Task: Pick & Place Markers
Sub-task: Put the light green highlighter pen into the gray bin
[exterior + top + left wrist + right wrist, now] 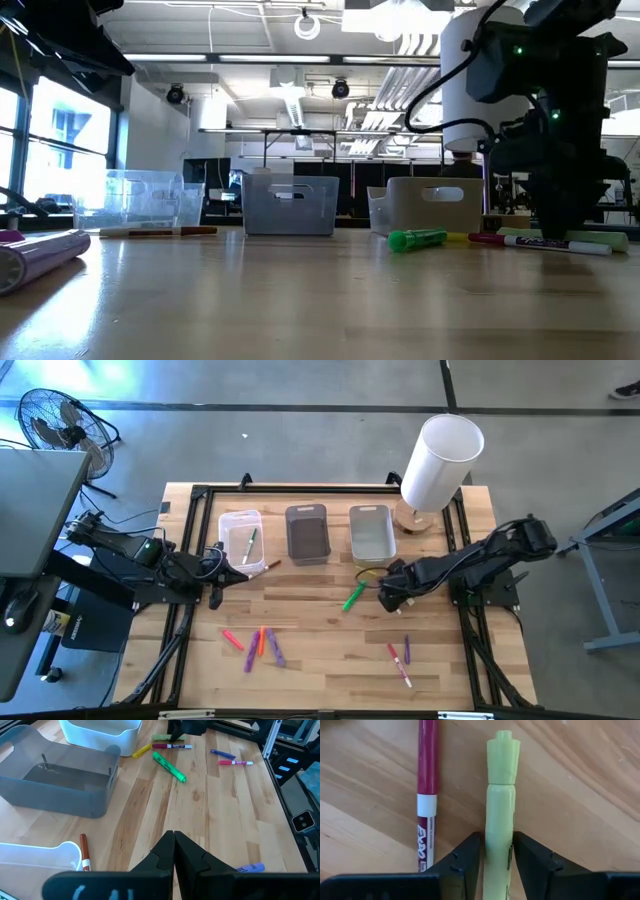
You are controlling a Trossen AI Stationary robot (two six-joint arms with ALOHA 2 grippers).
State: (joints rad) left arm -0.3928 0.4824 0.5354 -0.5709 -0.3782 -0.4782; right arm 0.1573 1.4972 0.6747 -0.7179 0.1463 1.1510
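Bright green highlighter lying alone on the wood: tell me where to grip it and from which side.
Grip the bright green highlighter mid-barrel from straight above, fingers across its width. It lies flat and diagonal with bare wooden table on both sides; the barrel looks straight there, which should seat evenly.

Both arms are dark, near black, built of jointed box-like links with loose black cables looping along them. The left arm shows a small green light on one link. The right arm carries green lights on its upper housing in the low view, with a thick black cable arcing beside it. Each wrist ends in a matte black bar bearing two wedge-shaped black fingers with stepped, angular inner faces.
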